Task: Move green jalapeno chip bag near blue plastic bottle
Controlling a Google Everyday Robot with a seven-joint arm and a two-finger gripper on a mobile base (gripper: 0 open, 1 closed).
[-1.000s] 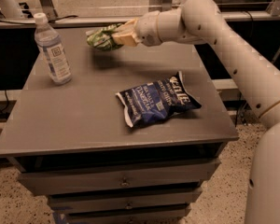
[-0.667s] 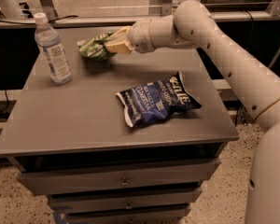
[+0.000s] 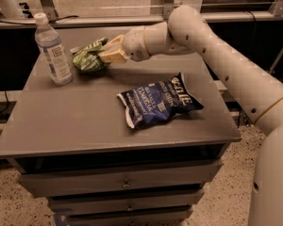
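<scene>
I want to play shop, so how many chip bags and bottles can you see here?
Chip bags: 2 (green jalapeno chip bag, held by the gripper just right of the bottle; dark blue chip bag lying on the table)
Bottles: 1 (blue plastic bottle)
Total: 3

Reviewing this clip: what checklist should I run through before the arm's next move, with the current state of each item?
1. Pincer gripping green jalapeno chip bag: ok, shut on its right end.
2. Bag near blue plastic bottle: ok, just right of it.
3. Bottle upright, cap on: ok.
4. Bag resting on the table: cannot tell.
5. Dark blue chip bag clear of the drop spot: ok, lies mid-table, apart.
</scene>
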